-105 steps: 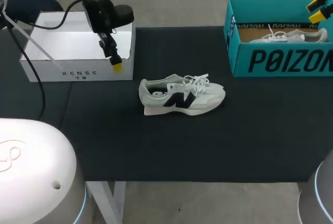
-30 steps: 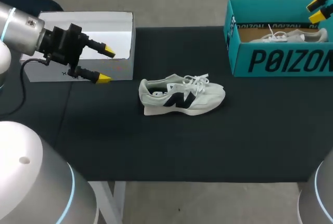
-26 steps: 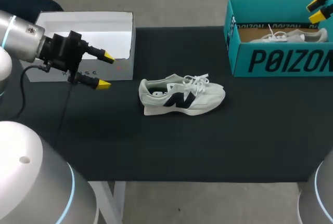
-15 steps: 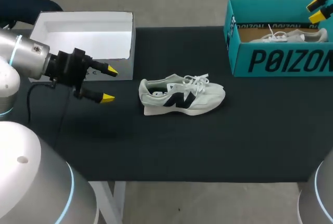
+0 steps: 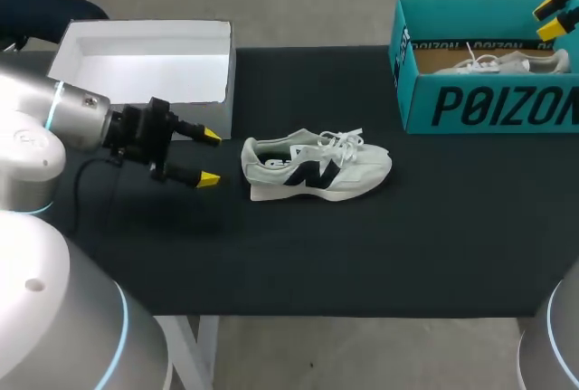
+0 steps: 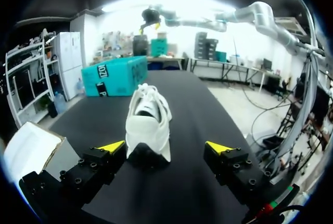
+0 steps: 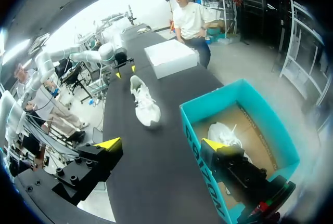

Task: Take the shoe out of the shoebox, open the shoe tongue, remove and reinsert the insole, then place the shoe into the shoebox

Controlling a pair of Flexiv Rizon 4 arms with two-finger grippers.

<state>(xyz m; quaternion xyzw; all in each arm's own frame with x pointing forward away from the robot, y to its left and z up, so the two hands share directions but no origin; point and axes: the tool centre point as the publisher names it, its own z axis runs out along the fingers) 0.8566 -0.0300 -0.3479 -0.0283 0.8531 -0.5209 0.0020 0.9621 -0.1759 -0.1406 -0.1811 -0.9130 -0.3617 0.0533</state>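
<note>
A white shoe (image 5: pixel 317 166) with a dark side logo stands upright on the black table, heel to the left. My left gripper (image 5: pixel 210 156) hangs open just left of the heel, not touching it. In the left wrist view the shoe (image 6: pixel 148 122) lies straight ahead of that gripper (image 6: pixel 165 147), heel first. At the far right stands the teal shoebox (image 5: pixel 479 105) with a second white shoe (image 5: pixel 507 62) inside. My right gripper (image 5: pixel 550 17) hovers open above the box's right end; its own view shows it (image 7: pixel 161 144) over the box wall (image 7: pixel 200 146) with nothing between its fingers.
An open white box (image 5: pixel 145 60) sits at the table's back left corner, behind my left arm. Black tabletop (image 5: pixel 362 254) stretches in front of the shoe, and a bare strip lies between the shoe and the teal box.
My left gripper has come forward from beside the white box and shifted right, closing in on the shoe's heel. Shoe, boxes and right arm have stayed put.
</note>
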